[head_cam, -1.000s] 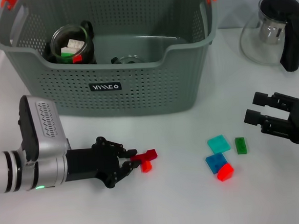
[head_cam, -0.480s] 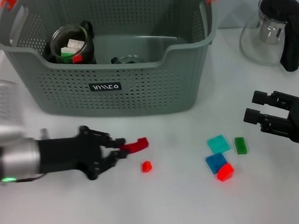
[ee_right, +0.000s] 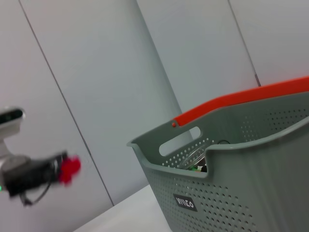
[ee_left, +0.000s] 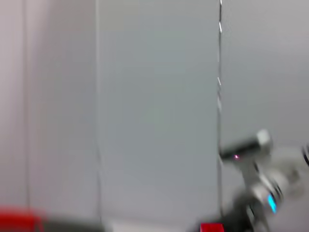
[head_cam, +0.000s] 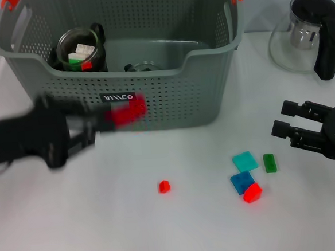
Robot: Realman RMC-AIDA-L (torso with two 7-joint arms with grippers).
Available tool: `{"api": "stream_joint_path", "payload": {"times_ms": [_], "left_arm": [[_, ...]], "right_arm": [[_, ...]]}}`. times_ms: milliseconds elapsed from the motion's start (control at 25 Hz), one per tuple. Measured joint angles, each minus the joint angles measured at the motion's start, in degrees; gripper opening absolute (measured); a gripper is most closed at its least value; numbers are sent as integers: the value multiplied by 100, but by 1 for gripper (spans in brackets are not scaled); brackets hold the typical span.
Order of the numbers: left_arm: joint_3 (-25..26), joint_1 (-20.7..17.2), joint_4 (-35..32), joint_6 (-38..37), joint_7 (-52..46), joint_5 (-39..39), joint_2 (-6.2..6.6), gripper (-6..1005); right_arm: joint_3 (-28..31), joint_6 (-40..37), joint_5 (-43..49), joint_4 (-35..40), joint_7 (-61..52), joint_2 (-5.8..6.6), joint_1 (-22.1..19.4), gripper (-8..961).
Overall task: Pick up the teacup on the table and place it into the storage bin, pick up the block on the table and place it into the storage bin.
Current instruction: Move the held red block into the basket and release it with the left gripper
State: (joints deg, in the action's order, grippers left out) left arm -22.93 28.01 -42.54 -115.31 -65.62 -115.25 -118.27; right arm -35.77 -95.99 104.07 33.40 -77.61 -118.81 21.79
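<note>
— Look, the left gripper (head_cam: 101,121) holds a red block (head_cam: 126,112), mid-left, in front of the bin (head_cam: 154,97).
— And the right gripper (head_cam: 283,123)?
— Wide open, right edge, holding nothing.

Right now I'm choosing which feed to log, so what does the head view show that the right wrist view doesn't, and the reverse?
Of the two, only the head view shows the right gripper, open over the table, the loose blocks such as the small red block, and the glass teapot. Of the two, only the right wrist view shows the grey wall panels high up behind the scene. Both show the storage bin with its label, and the left gripper lifted beside the bin, holding a red block.
</note>
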Motion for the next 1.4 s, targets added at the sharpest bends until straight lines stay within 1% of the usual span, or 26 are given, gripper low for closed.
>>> {"api": "stream_joint_path", "payload": {"times_ms": [40,120,160,200,280,360,440,560,680,800,920,1000,1120,1240,1400], "left_arm": [[10,18,2,-9,-12,222,-6,181],[23,70,6,84,-141,1014,-29,182],[28,105,2,135,-212,1270,-30,182],[34,158,-17,241,-363,1651,-31,183],[42,275,-138,477,-738,2154,-19,183],[24,383,-428,794,-1266,2349,-2,184],[-101,466,-928,1221,-2057,2287,34,185],[-503,546,-1803,1856,-3340,1773,177,186],[-691,735,-2611,2209,-4462,755,301,187],[-800,1073,-3139,2228,-5274,-608,424,188],[-1082,1278,-3377,2257,-5645,-1529,462,189],[-1286,1350,-3449,2345,-5733,-1954,434,190],[-1590,1371,-3461,2584,-5774,-2291,312,191],[-1900,1331,-3432,2975,-5834,-2599,174,192],[-2258,1354,-3394,3408,-5992,-3209,10,193]], "right_arm": [[0,-2,0,0,1,0,2,760],[0,-16,-1,0,9,-1,6,760],[0,-26,-2,0,12,-2,8,760],[-3,-34,-2,0,13,-2,9,760],[-14,-41,-3,2,15,-4,8,760],[-22,-44,-3,9,16,-8,-2,760],[-16,-47,-2,11,17,-11,-13,759],[-3,-50,1,11,17,-11,-21,759],[-6,-51,4,29,18,-19,-20,759],[-14,-39,5,22,18,-28,2,759],[-24,-7,7,7,20,-30,9,759],[-11,24,9,3,27,-42,9,759],[-7,58,9,-1,30,-48,9,759],[-10,87,9,-1,32,-55,11,759],[-21,90,9,-1,35,-55,19,759]]}}
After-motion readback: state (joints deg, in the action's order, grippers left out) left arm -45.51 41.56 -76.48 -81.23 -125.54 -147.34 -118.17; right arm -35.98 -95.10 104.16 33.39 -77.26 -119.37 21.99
